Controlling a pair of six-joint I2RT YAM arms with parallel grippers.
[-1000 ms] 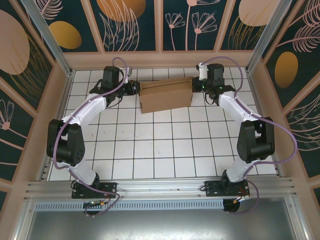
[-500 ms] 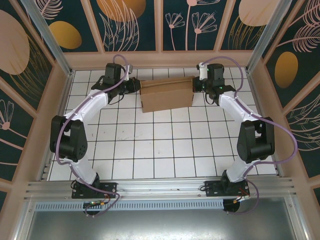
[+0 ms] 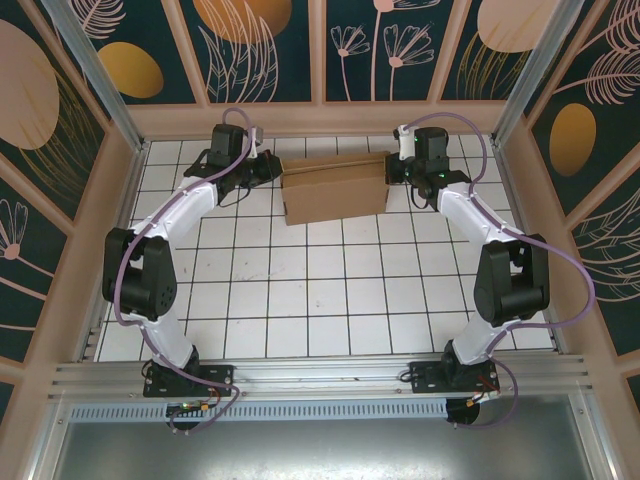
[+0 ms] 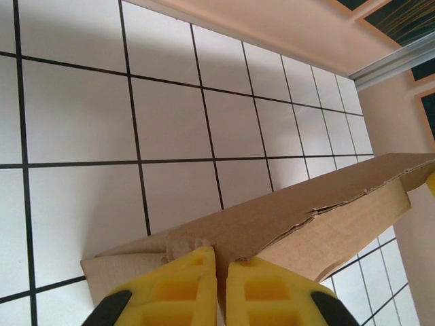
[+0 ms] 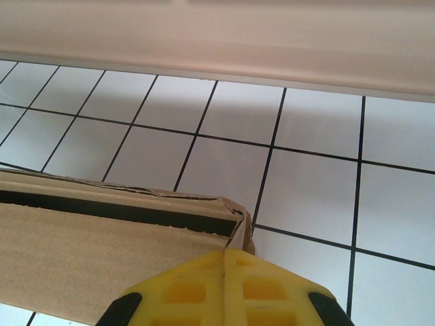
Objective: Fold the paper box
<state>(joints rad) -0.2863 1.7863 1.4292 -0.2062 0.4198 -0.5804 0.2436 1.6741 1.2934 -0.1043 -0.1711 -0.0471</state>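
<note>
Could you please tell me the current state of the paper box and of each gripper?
paper box: folded up, pinched at both ends, with a dark gap between its layers along one long edge.
left gripper: shut on the left end of the paper box.
right gripper: shut on the right corner of the paper box.

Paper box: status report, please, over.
Left gripper shut on paper box, left end. Right gripper shut on right end. Nothing seen in the way.
</note>
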